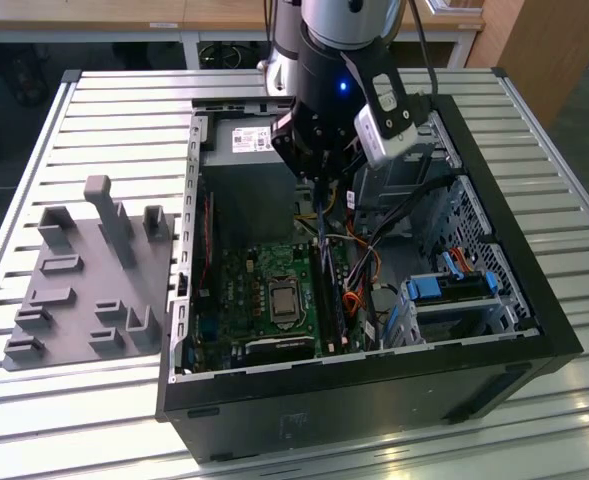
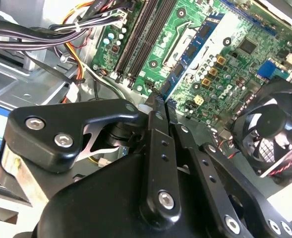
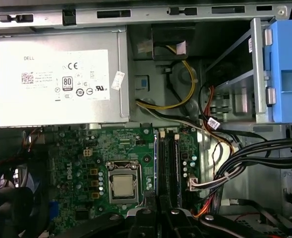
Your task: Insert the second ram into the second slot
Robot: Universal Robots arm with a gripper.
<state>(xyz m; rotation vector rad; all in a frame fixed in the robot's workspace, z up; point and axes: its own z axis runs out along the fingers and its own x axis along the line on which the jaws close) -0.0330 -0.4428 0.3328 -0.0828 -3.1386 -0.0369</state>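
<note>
The hand (image 2: pixel 159 99) hangs inside the open computer case (image 1: pixel 534 330), which lies on the desk (image 1: pixel 104 110). Its two fingers are pressed together on the ram stick (image 2: pixel 198 42). In the second wrist view the stick shows as a narrow blue strip with dark chips that runs away from the fingertips. In the exterior view the hand looks well above the motherboard (image 3: pixel 81 163), so I judge that the stick is not yet touching a slot.

The two long dark slots (image 3: pixel 169 163) lie side by side, just beside the processor socket (image 3: pixel 123 186). I cannot tell if one of them is already filled, so which slot is the free one needs a check.

To do this step well, the stick should be parallel to the chosen slot along its whole length, not turned and not tilted. Its lower edge should stand exactly over the groove, because the neighbour slot is very near and a small side error puts it in the wrong place. The descent should be straight and slow, with equal pressure on both ends so that it seats evenly. The bundle of black cables (image 3: pixel 255 153) passes near the slots on one side. The hand should keep apart from it, since a caught cable can pull the stick out of line.
</note>
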